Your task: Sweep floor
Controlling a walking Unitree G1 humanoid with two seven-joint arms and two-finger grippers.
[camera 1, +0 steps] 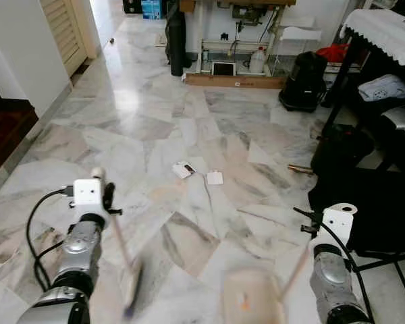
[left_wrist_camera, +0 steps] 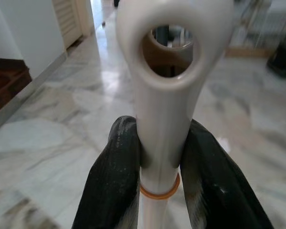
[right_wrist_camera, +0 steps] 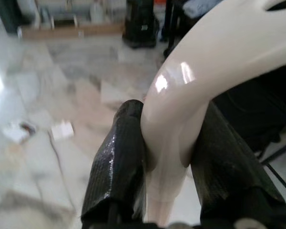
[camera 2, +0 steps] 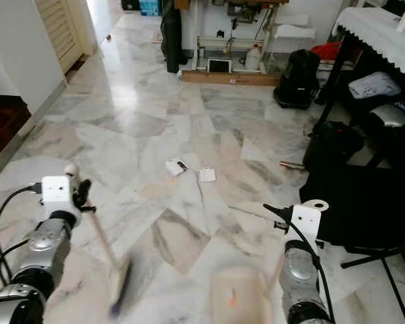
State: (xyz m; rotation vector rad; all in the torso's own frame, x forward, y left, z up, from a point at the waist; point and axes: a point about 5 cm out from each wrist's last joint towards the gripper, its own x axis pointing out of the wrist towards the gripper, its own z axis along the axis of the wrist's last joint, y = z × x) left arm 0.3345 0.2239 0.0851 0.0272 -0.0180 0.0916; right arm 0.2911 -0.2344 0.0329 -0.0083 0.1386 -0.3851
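Two tools are hanging from the grippers over the marble floor (camera 1: 155, 115), and both look light and stiff, being smooth plastic that could twist or slip in a narrow pinch. The dustpan (camera 1: 251, 297), the bigger of the two, is hovering low in front of the robot, blurred; I am seeing an orange speck on it but cannot tell whether anything is lying inside. Its curved cream handle is being clamped by the right gripper (right_wrist_camera: 169, 157), the fingers (right_wrist_camera: 117, 162) pressing in from both sides just below the bend. The broom (camera 1: 125, 260) is slanting down from the left gripper (left_wrist_camera: 162, 157), whose fingers (left_wrist_camera: 112, 176) are squeezing the white shaft right under its hanging loop, above an orange ring. Holding so near the top is probably giving long reach but little leverage, so the head may be wobbling. The paper scraps (camera 1: 214, 177) are lying flat ahead, well apart from both tools; being thin and light, they are likely to skate across polished stone.
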